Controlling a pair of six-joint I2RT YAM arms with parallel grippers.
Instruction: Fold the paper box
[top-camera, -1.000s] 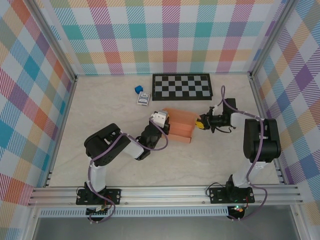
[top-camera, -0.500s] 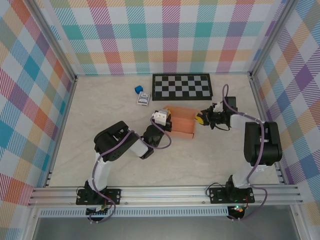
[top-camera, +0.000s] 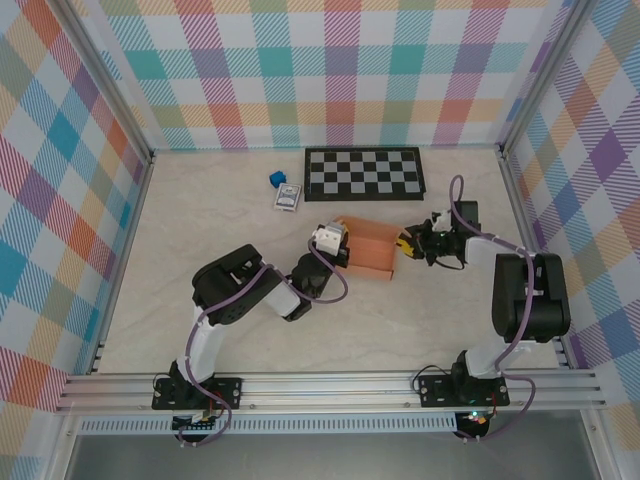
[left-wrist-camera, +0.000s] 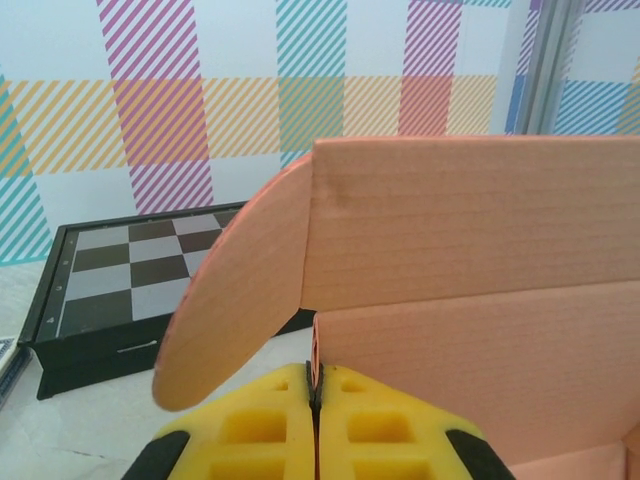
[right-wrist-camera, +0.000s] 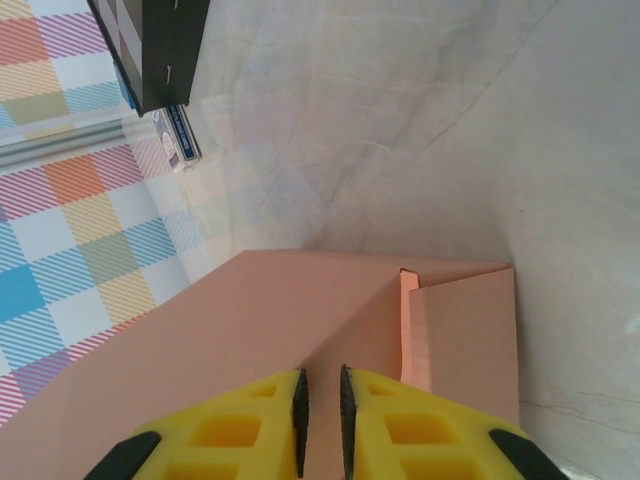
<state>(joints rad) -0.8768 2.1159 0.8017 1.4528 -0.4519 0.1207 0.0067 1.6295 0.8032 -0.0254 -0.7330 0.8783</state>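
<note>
Jaws: L jaws (left-wrist-camera: 315, 375) pinch the paper box (left-wrist-camera: 470, 220) wall between them; R jaws (right-wrist-camera: 320, 378), we can't tell. Light, bendy, so grab edges.

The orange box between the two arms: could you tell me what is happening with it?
Both arms are working on the paper box. The left gripper is shut on the edge of one upright wall. The right gripper sits at the opposite end, jaws slightly apart; whether it grips the box is unclear.
</note>
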